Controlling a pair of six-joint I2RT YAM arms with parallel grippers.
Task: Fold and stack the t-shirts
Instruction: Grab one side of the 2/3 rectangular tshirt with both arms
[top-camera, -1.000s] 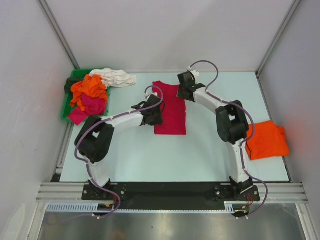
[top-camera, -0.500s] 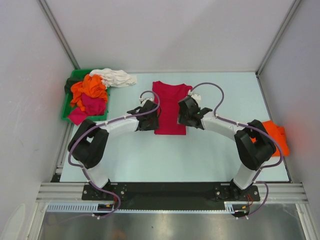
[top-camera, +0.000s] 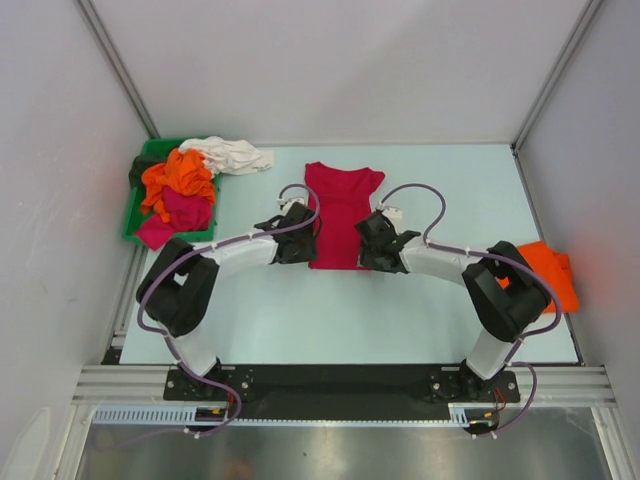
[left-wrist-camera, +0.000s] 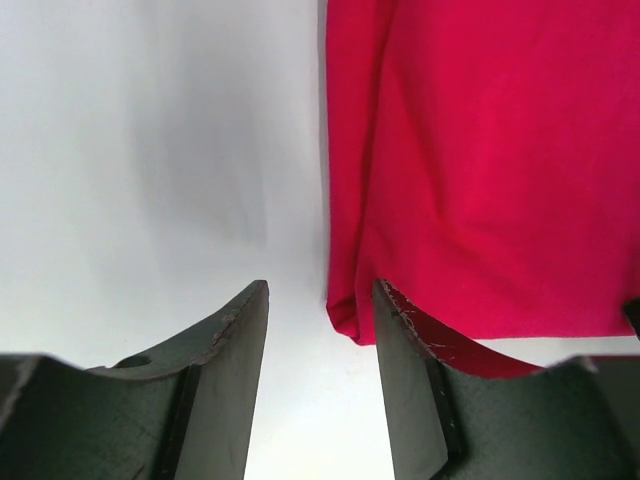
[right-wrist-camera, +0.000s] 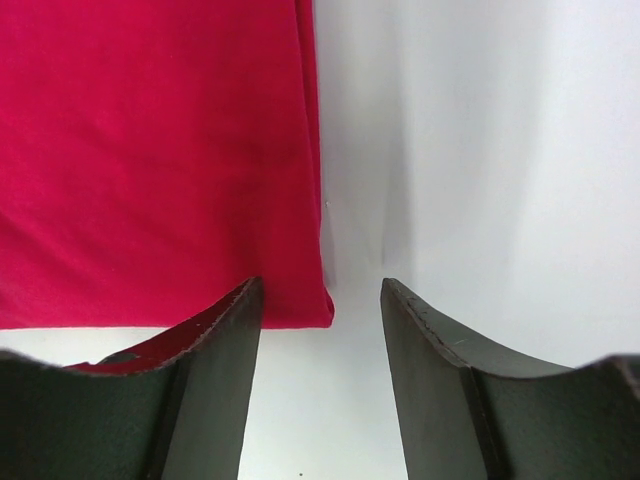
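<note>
Claws parted and empty, my left claw (left-wrist-camera: 320, 300) and right claw (right-wrist-camera: 320, 295) now sit at the near hem corners of the large crimson-red cloth t-shirt (top-camera: 342, 205), flat on the pale counter (top-camera: 300, 310). A second ago the right was at its collar. I judge a hem-up fold is next.

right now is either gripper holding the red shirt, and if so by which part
Nothing is held. The left gripper and the right gripper both stand open, one at each hem corner of the crimson t-shirt, not closed on the cloth.
</note>
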